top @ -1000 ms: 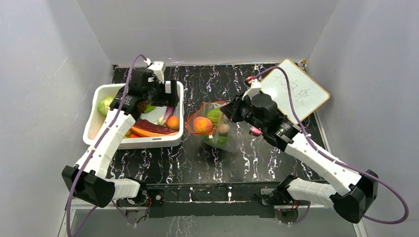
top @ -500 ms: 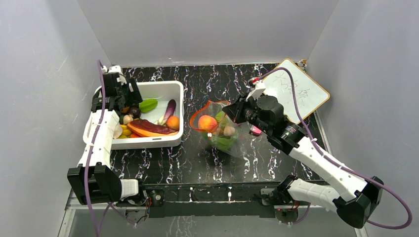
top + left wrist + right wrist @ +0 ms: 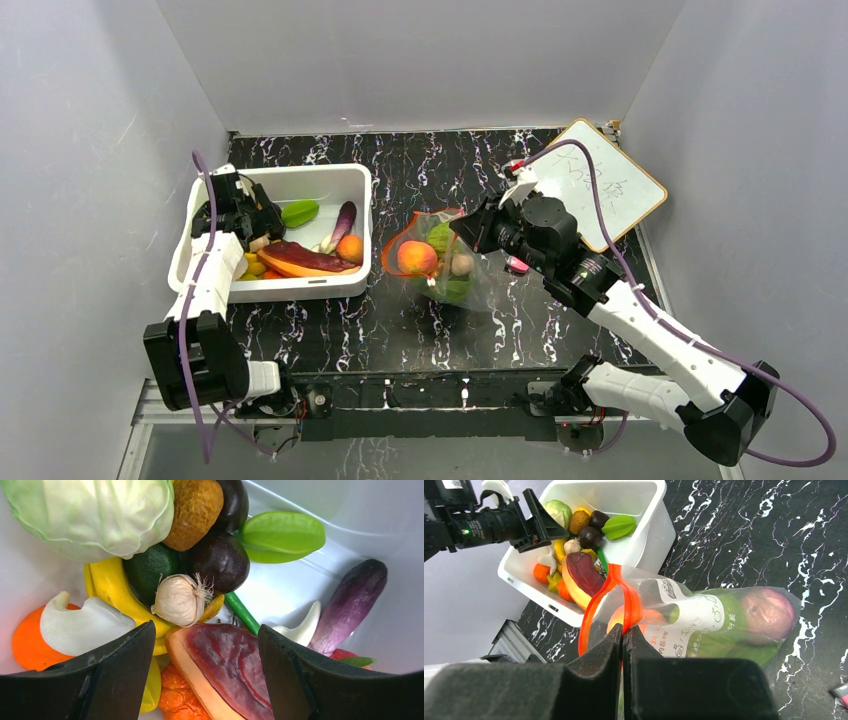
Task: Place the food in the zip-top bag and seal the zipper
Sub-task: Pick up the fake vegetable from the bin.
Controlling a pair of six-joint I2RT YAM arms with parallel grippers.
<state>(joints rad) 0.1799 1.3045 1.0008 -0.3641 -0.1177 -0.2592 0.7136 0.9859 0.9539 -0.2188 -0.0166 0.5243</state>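
Note:
The clear zip-top bag (image 3: 445, 262) lies on the table right of the bin, holding an orange peach (image 3: 415, 258), green pieces and a purplish round piece (image 3: 769, 612). Its mouth faces the bin. My right gripper (image 3: 624, 630) is shut on the red-orange zipper (image 3: 630, 605) and holds the mouth edge up; it shows in the top view (image 3: 460, 228). My left gripper (image 3: 205, 640) is open and empty, above the food in the bin's left part (image 3: 255, 218), over a red-and-tan slice (image 3: 225, 665). Around it lie garlic (image 3: 180, 599), cabbage (image 3: 95, 515), a purple eggplant (image 3: 352, 602) and a pale mushroom (image 3: 80, 625).
The white bin (image 3: 310, 290) stands left of the bag, with a green leaf (image 3: 298, 212) and other toy food. A whiteboard (image 3: 600, 185) lies at the back right. A small pink block (image 3: 517, 265) lies under my right arm. Grey walls close both sides.
My left gripper has moved from over the bin's right part to its left side and lower, still above the food. My right gripper still holds the zipper; the bag has shifted slightly.

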